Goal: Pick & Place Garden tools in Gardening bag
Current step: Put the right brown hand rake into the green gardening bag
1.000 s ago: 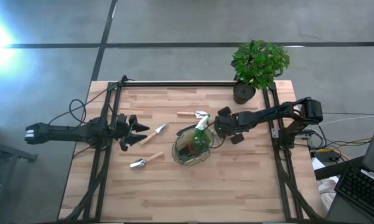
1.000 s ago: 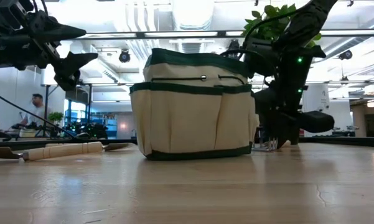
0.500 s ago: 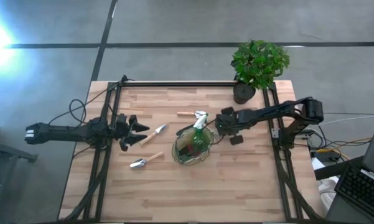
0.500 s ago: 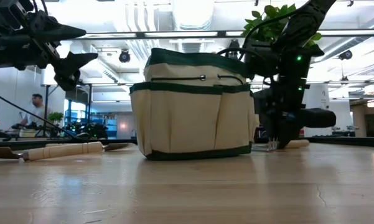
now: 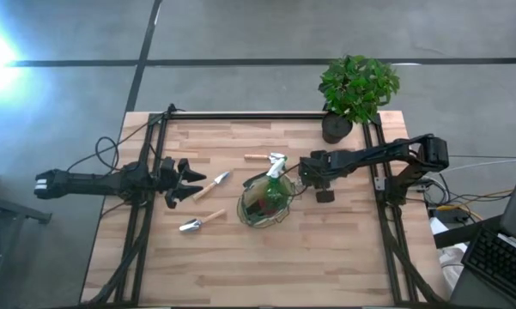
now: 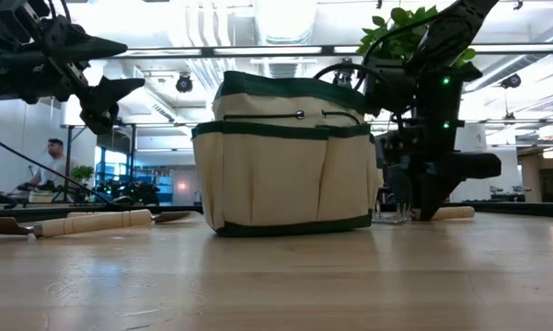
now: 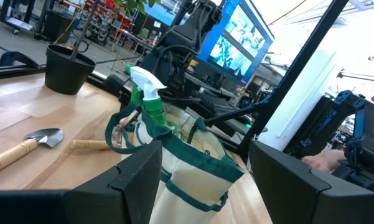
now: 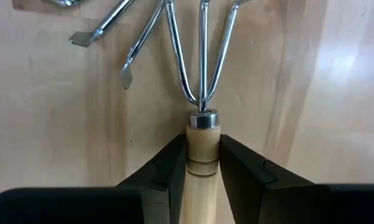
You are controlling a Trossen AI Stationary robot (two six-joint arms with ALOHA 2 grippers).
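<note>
The gardening bag (image 5: 264, 201), cream cloth with green trim, stands mid-table with a green-and-white spray bottle (image 5: 277, 166) in it. My right gripper (image 8: 202, 140) points down just right of the bag, shut on a three-tined hand fork (image 8: 202, 56) with a wooden handle, which lies on the table. The fork's tines bend back at their ends. Two trowels (image 5: 211, 186) (image 5: 201, 224) lie left of the bag, and another wooden handle (image 5: 258, 158) lies beyond it. My left gripper (image 5: 191, 180) hangs open and level at the left, above the trowels. My right gripper pinches the fork's wooden handle (image 8: 202, 149) between its two fingers (image 8: 168, 162), just behind the metal collar at the head end. The fingers come from above, pointing down, and lie across the handle. The fork lies flat on the table, its tines pointing toward the bag.
A potted green plant (image 5: 358, 86) in a black pot (image 5: 336, 129) stands at the table's far right corner. Black frame rails (image 5: 146, 215) run along the left, right and far edges. The near half of the wooden table (image 5: 266, 266) holds no objects.
My right gripper has stayed over the fork and rolled its wrist about the line it points along, bringing its fingers across the handle. The left arm has kept still, and so have the bag and the other tools.
</note>
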